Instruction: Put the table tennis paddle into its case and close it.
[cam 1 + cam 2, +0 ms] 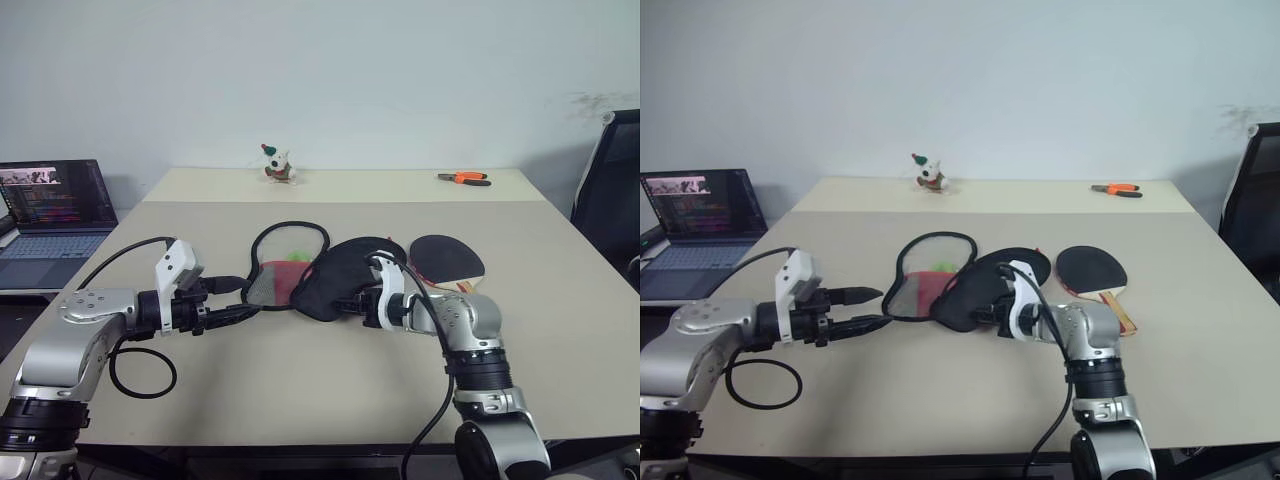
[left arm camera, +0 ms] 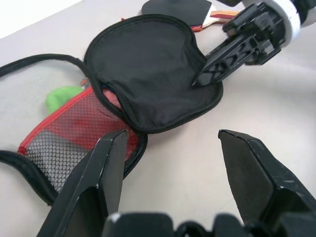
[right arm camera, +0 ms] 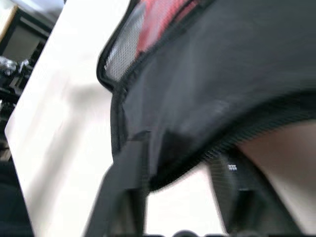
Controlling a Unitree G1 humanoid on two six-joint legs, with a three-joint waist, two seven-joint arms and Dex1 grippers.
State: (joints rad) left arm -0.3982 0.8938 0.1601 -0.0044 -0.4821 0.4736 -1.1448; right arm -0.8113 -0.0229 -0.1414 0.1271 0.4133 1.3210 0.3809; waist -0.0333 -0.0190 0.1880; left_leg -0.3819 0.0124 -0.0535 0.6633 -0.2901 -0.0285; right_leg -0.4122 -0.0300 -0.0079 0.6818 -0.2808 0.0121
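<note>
- On the table [image 1: 300, 400], the case [image 1: 335, 280] lies unzipped, its black flap opened out to the right of the red mesh-lined half.
- Beside it, just off its far edge on the robot's right, the table tennis paddle [image 1: 447, 258] rests flat, untouched (so nothing is packed yet).
- Right gripper [image 2: 205, 79] has its fingers at the black flap's rim, one on each side of the fabric in its wrist view; whether they have pinched it I cannot tell.
- Left gripper [image 2: 170, 173] hovers with fingers well apart, empty, near the mesh side.
- Left to do, I judge: load the paddle, then zip shut.
</note>
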